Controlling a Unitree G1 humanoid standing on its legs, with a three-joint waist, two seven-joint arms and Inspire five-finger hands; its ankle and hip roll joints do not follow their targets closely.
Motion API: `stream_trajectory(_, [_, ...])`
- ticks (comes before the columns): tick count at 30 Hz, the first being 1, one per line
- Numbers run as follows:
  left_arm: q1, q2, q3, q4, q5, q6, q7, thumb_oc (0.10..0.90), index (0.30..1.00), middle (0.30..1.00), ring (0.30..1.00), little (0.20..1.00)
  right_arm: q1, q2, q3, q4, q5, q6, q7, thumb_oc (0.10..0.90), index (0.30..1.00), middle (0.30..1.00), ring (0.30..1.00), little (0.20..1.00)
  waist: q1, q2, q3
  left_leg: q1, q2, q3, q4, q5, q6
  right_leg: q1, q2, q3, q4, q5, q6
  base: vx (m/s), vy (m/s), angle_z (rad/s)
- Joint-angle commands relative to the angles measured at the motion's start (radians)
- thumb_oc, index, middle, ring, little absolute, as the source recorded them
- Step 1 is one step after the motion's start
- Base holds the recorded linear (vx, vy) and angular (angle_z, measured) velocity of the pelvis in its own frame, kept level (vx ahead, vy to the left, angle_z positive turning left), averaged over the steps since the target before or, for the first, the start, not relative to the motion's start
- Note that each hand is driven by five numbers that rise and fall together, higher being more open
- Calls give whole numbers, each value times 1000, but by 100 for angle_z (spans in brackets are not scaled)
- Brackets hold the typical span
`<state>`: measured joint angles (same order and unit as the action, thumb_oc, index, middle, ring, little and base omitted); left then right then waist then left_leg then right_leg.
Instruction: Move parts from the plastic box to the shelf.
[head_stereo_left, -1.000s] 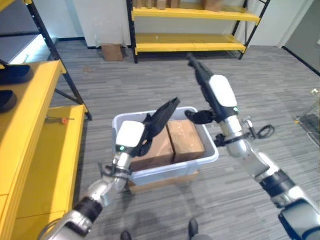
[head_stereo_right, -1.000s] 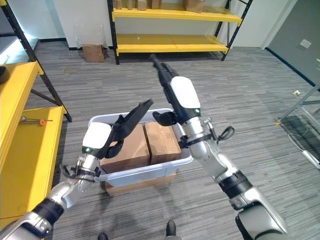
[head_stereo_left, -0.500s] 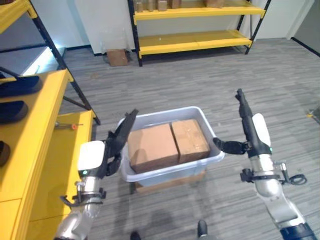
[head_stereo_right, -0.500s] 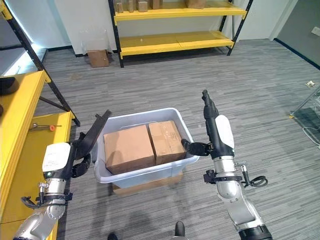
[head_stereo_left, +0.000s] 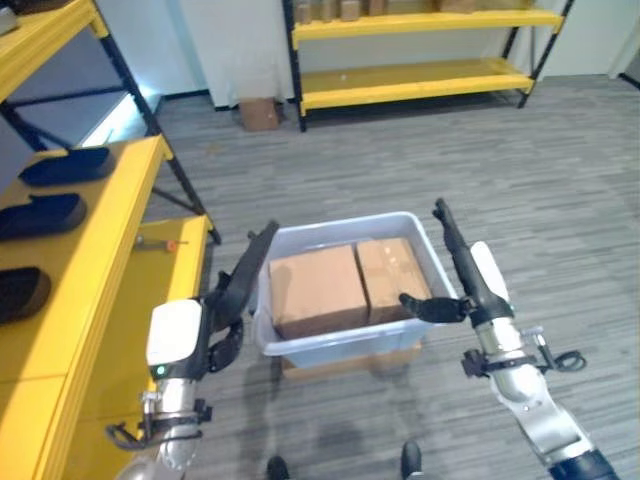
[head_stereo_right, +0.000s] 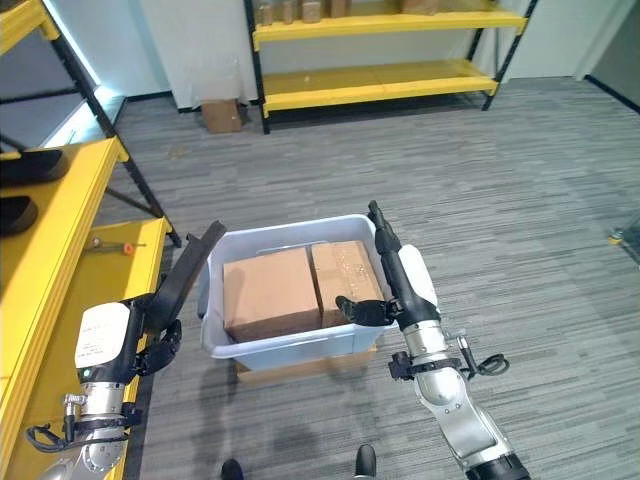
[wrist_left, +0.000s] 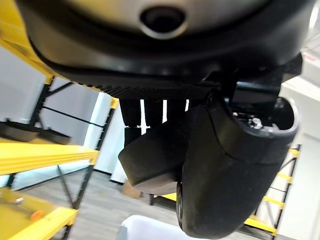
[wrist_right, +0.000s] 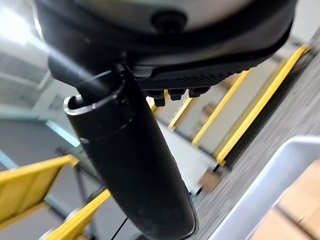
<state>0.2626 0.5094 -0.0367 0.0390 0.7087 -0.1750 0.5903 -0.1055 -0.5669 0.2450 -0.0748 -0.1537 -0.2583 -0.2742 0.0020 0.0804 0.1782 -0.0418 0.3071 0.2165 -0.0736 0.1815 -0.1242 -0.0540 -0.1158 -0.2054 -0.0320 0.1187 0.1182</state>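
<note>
Now plastic box (head_stereo_left: 345, 345) between straight fingers (head_stereo_left: 250, 275)

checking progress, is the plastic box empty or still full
Still full: two cardboard boxes sit side by side inside the plastic box, filling it.

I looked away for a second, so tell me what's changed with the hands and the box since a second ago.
Both hands came down from above the plastic box to flank it: left hand beside its left wall, right hand open at its right rim, thumb over the edge. Nothing was grasped. The two cardboard boxes stayed inside.
</note>
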Motion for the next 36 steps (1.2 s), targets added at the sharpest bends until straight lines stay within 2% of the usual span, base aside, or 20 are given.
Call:
stream_trajectory(1, [-122, 55, 86, -85, -69, -49, 108, 400, 300, 300, 300, 300, -180, 0, -33, -106, 24, -109, -56, 900, 1000, 1000, 1000, 1000, 23, -48, 27, -61, 35, -110, -14, 131, -40, -25, 17, -66, 176, -166, -43, -128, -177, 26])
stream_trajectory(2, [-124, 52, 69, -91, -72, -47, 101, 400, 300, 300, 300, 300, -178, -7, -36, -110, 26, -107, -67, 900, 1000, 1000, 1000, 1000, 32, -57, 52, -77, 38, -47, 3, 154, -33, -14, 1, -118, 185, -179, -56, -94, -115, 40])
stream_trajectory(3, [-124, 52, 69, -92, -72, -46, 100, 400, 300, 300, 300, 300, -178, -7, -37, -110, 25, -107, -68, 900, 1000, 1000, 1000, 1000, 29, -57, 54, -77, 36, -51, 3, 155, -32, -12, -1, -122, 185, -180, -56, -155, -196, 67])
stream_trajectory(4, [-135, 58, 58, -92, -67, -40, 99, 400, 300, 300, 300, 300, -167, -12, -44, -111, 21, -105, -73, 900, 1000, 1000, 1000, 1000, 28, -65, 68, -106, 44, -1, 48, 155, -29, -7, -11, -162, 188, -182, -65, -193, -213, 87])
stream_trajectory(5, [-156, 68, 43, -106, -69, -51, 107, 400, 300, 300, 300, 300, -141, -17, -57, -109, 31, -108, -88, 900, 1000, 1000, 1000, 1000, 14, -81, 81, -109, 53, 46, 134, 104, -35, -14, -25, -197, 216, -191, -69, -266, -260, 189])
stream_trajectory(7, [-180, 95, 25, -122, -62, -60, 115, 400, 300, 300, 300, 300, -109, -30, -77, -128, 31, -112, -89, 900, 1000, 1000, 1000, 1000, -6, -100, 85, -121, 76, 77, 316, 20, -18, -27, -45, -248, 250, -200, -92, -235, -188, 214])
stream_trajectory(8, [-189, 106, 20, -135, -65, -66, 116, 400, 300, 300, 300, 300, -87, -34, -93, -147, 22, -116, -93, 900, 1000, 1000, 1000, 1000, -9, -104, 87, -124, 81, 69, 398, -47, -8, -29, -54, -274, 271, -216, -99, -151, -80, 85])
stream_trajectory(10, [-202, 107, 18, -150, -67, -63, 128, 400, 300, 300, 300, 300, -50, -29, -115, -163, 29, -125, -90, 900, 1000, 1000, 1000, 1000, -18, -114, 79, -100, 84, 53, 518, -114, 6, -34, -71, -317, 301, -223, -109, -74, 7, 65])
stream_trajectory(12, [-210, 113, 8, -155, -65, -62, 127, 400, 300, 300, 300, 300, -28, -23, -130, -166, 31, -126, -90, 900, 1000, 1000, 1000, 1000, -21, -116, 78, -91, 78, 33, 547, -157, 13, -30, -83, -339, 326, -236, -106, -23, 90, 126])
stream_trajectory(15, [-232, 123, -12, -169, -52, -59, 120, 400, 300, 300, 300, 300, 28, 5, -183, -151, 41, -114, -105, 900, 1000, 1000, 1000, 1000, -41, -114, 61, 6, 14, 43, 422, -323, 42, -26, -169, -428, 389, -211, -55, 8, 286, 87])
stream_trajectory(19, [-224, 133, -25, -179, -32, -56, 129, 400, 300, 300, 300, 300, 67, 32, -224, -149, 43, -111, -116, 900, 1000, 1000, 1000, 1000, -16, -117, 53, 6, -64, 22, 365, -345, 70, 2, -268, -467, 415, -160, -2, 49, 307, 107])
stream_trajectory(22, [-211, 148, -19, -186, -17, -50, 137, 400, 300, 300, 300, 300, 71, 46, -231, -145, 42, -112, -121, 900, 1000, 1000, 1000, 1000, 1, -124, 55, 2, -102, -1, 349, -343, 77, 32, -310, -498, 398, -127, 21, 46, 258, 67])
stream_trajectory(24, [-168, 158, 21, -196, -3, -43, 164, 400, 300, 300, 300, 300, 42, 73, -194, -132, 16, -105, -121, 900, 1000, 1000, 1000, 1000, 47, -141, 47, -1, -194, -40, 330, -367, 118, 77, -371, -526, 354, -37, 71, 117, 459, 100])
stream_trajectory(25, [-163, 160, 27, -202, 4, -39, 165, 400, 300, 300, 300, 300, 41, 76, -187, -131, 11, -101, -117, 900, 1000, 1000, 1000, 1000, 58, -145, 44, -8, -212, -46, 337, -370, 126, 92, -386, -539, 348, -19, 82, 94, 334, 76])
stream_trajectory(29, [-143, 163, 39, -209, 16, -39, 169, 400, 300, 300, 300, 300, 52, 84, -186, -135, -4, -97, -113, 900, 1000, 1000, 1000, 1000, 70, -153, 38, -33, -269, -76, 348, -380, 146, 123, -427, -568, 335, 30, 109, 68, 233, 60])
stream_trajectory(30, [-138, 167, 45, -210, 25, -37, 174, 400, 300, 300, 300, 300, 59, 85, -185, -135, -14, -91, -109, 900, 1000, 1000, 1000, 1000, 83, -153, 35, -44, -301, -86, 354, -383, 154, 137, -447, -576, 327, 68, 121, 70, 258, 78])
stream_trajectory(33, [-145, 161, 50, -206, 32, -22, 182, 400, 300, 300, 300, 300, 52, 94, -171, -130, -35, -77, -115, 900, 1000, 1000, 1000, 1000, 81, -142, 23, -38, -341, -96, 335, -376, 172, 160, -486, -606, 346, 102, 127, 105, 312, 74])
stream_trajectory(34, [-153, 162, 48, -199, 33, -16, 184, 400, 300, 300, 300, 300, 51, 100, -160, -133, -36, -74, -110, 900, 1000, 1000, 1000, 1000, 58, -140, 19, -7, -360, -123, 290, -366, 182, 130, -487, -521, 386, 133, 128, 122, 275, 49])
stream_trajectory(35, [-159, 160, 42, -186, 27, -13, 182, 400, 300, 300, 300, 300, 53, 100, -155, -133, -35, -73, -106, 900, 1000, 1000, 1000, 1000, 34, -136, 21, 3, -365, -147, 273, -360, 191, 101, -457, -424, 416, 124, 121, 70, 172, 63])
stream_trajectory(36, [-162, 159, 41, -183, 27, -14, 184, 400, 300, 300, 300, 300, 51, 98, -155, -133, -35, -72, -106, 900, 1000, 1000, 1000, 1000, 40, -138, 20, 3, -367, -138, 267, -355, 192, 86, -462, -411, 424, 123, 121, -29, 203, 60])
